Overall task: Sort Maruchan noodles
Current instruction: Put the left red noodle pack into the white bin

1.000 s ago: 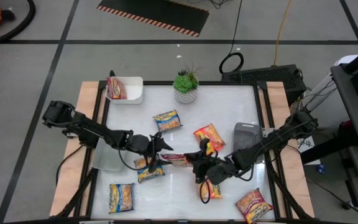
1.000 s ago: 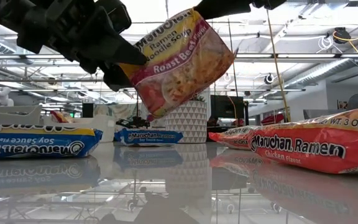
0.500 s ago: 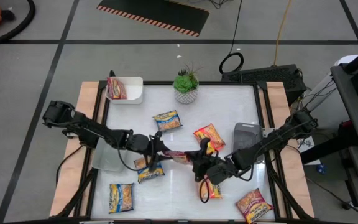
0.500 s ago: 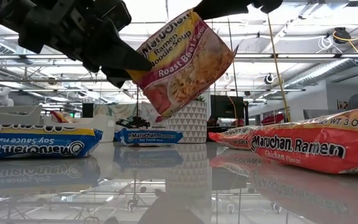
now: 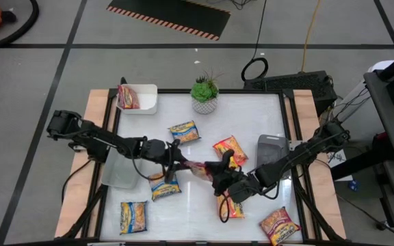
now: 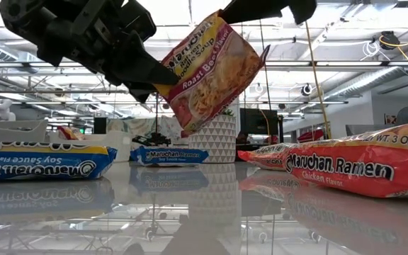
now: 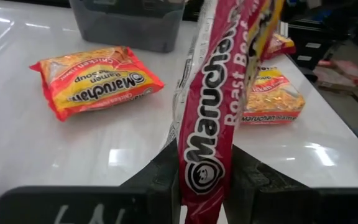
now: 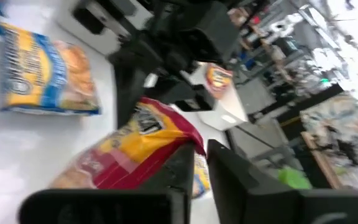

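Since a second ago the left gripper (image 5: 173,156) has moved in and closed its fingers (image 7: 166,177) on the near edge of the Roast Beef packet (image 6: 214,71), which has tipped a little more upright in the air above the middle of the table (image 5: 252,109).

Nearest in the low view, a blue soy sauce packet (image 6: 37,161) lies on the left and an orange chicken packet (image 6: 346,166) on the right, both flat on the glossy top. Above them hangs the Roast Beef packet, pinched at one end between the left gripper's fingers. The right gripper (image 5: 219,172) meets the packet's other end; its fingers (image 8: 185,168) stand only slightly apart beside the edge, and whether they still grip it cannot be told.

From above, more packets lie around the two grippers: a blue one (image 5: 133,216) and an orange one (image 5: 279,225) at the near edge, another blue one (image 5: 183,132) farther back. A grey tray (image 5: 271,147) sits on the right. Farthest off stand a white tray (image 5: 146,99) holding one red packet (image 5: 127,97), and a potted plant (image 5: 205,94).
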Robot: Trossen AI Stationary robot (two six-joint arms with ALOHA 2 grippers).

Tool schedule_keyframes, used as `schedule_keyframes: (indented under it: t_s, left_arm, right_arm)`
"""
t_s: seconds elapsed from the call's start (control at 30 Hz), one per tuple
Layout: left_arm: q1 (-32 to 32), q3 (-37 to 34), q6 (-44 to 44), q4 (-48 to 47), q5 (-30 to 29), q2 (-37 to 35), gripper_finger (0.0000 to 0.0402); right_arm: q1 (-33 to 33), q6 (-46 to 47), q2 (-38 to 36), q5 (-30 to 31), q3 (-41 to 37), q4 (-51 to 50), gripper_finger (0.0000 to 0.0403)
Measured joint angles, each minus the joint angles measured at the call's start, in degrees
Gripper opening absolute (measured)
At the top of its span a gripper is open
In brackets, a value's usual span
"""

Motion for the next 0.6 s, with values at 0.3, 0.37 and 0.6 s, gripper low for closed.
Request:
schedule_keyframes:
  t_s: [0.3, 0.37, 0.6]
  left_arm:
    - [3.3, 0.0, 0.9, -0.1, 1.9, 0.0, 0.0085]
    - [4.5, 0.0, 1.6, -0.1, 1.8, 0.0, 0.0085]
    - [10.4, 0.0, 2.5, -1.1, 3.2, -1.7, 0.0085]
  right_arm:
    - [-0.4, -1.2, -6.3, 1.2, 0.0, -0.4, 0.0133]
    - [-0.4, -1.1, -8.2, 1.3, 0.0, -0.5, 0.0142]
    - [0.0, -2.1, -13.7, 1.3, 0.0, -1.0, 0.0143]
